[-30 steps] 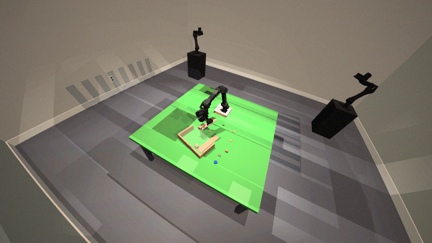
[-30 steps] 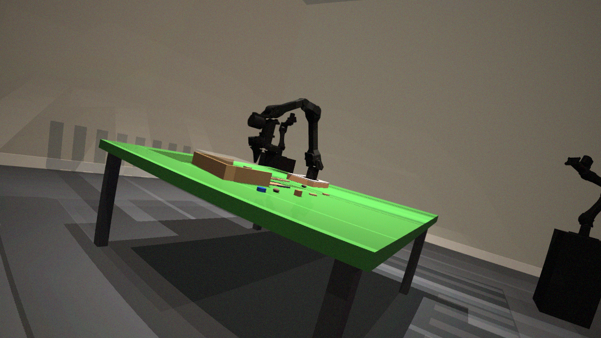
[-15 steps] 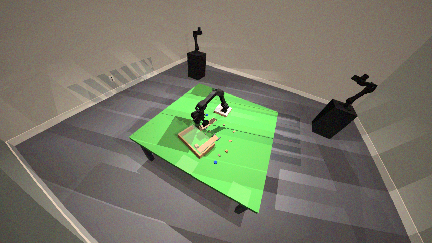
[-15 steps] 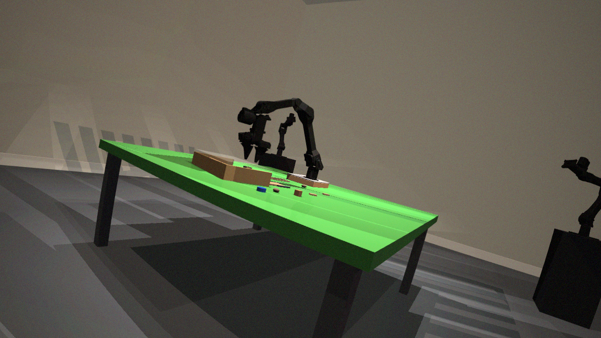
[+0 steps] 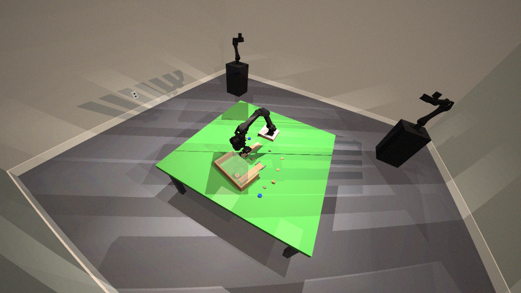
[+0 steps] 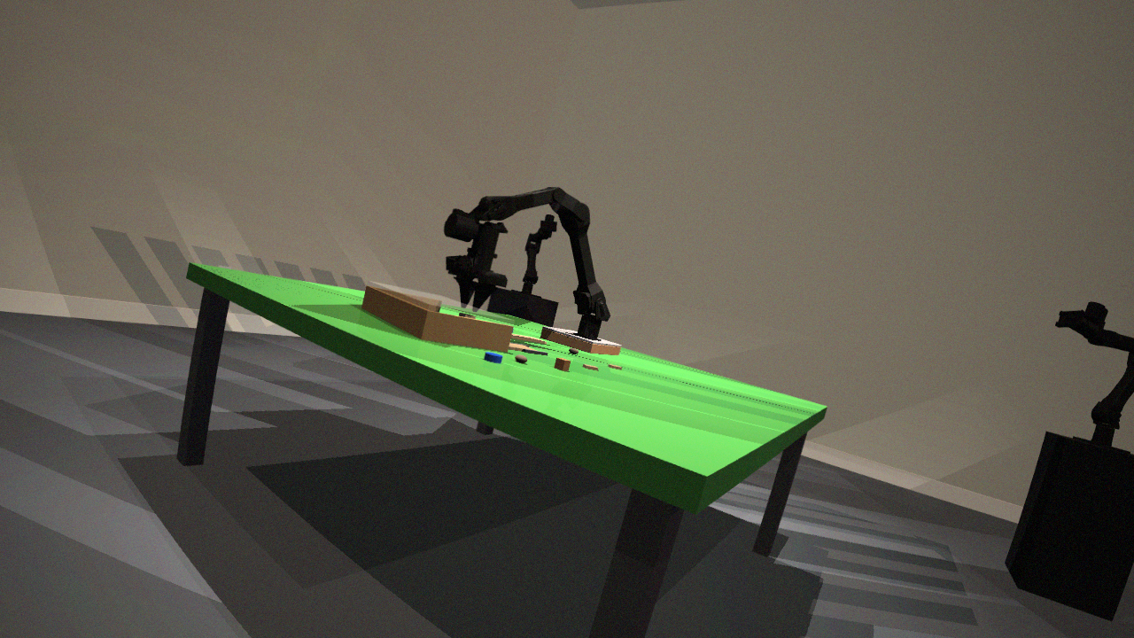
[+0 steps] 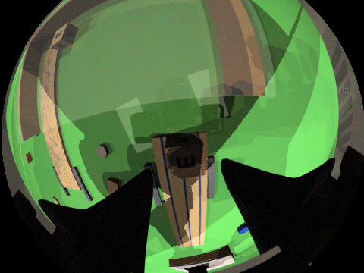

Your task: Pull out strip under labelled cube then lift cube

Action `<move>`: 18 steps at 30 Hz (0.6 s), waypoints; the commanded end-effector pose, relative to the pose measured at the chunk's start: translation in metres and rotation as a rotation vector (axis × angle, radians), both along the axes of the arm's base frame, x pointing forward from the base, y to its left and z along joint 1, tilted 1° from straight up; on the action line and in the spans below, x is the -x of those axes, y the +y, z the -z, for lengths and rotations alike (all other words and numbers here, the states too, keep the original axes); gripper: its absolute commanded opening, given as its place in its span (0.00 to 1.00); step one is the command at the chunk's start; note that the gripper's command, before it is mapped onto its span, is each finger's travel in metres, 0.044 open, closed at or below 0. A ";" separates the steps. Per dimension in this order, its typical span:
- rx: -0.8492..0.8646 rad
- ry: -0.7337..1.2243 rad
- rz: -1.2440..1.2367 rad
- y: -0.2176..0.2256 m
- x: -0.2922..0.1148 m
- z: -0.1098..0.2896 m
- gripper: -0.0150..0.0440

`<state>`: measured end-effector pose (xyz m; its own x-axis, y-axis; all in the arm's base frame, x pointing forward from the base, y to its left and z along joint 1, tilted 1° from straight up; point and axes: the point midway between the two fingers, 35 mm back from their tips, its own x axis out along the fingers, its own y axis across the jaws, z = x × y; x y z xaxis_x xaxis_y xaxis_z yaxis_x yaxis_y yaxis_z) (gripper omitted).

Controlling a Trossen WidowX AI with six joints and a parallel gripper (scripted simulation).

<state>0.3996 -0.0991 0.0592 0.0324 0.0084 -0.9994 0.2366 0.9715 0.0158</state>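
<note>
A cube (image 7: pixel 185 155) marked E, in shade, sits on the far end of a strip with blue stripes (image 7: pixel 195 212) (image 5: pixel 257 145). My gripper (image 7: pixel 186 165) (image 5: pixel 243 154) (image 6: pixel 473 307) is open, its fingertips apart on either side of the cube in the wrist view; no contact is visible. It points down, low over the strip's far end. In the top view the arm hides this cube. A speckled strip (image 7: pixel 53 125) (image 5: pixel 251 174) lies at the other side, with another cube (image 7: pixel 64 36) (image 5: pixel 237 175), also marked E, at its far end.
A low wooden wall (image 5: pixel 227 178) (image 6: pixel 468 331) (image 7: pixel 253 72) bounds the far area, with a see-through panel over it. Short dark rails (image 7: pixel 211 178) flank the striped strip. A grey disc (image 7: pixel 102 151), a brown block (image 7: pixel 113 186) and a blue disc (image 7: pixel 243 228) lie nearby.
</note>
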 end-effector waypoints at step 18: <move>0.004 0.000 -0.006 0.000 -0.001 0.035 0.68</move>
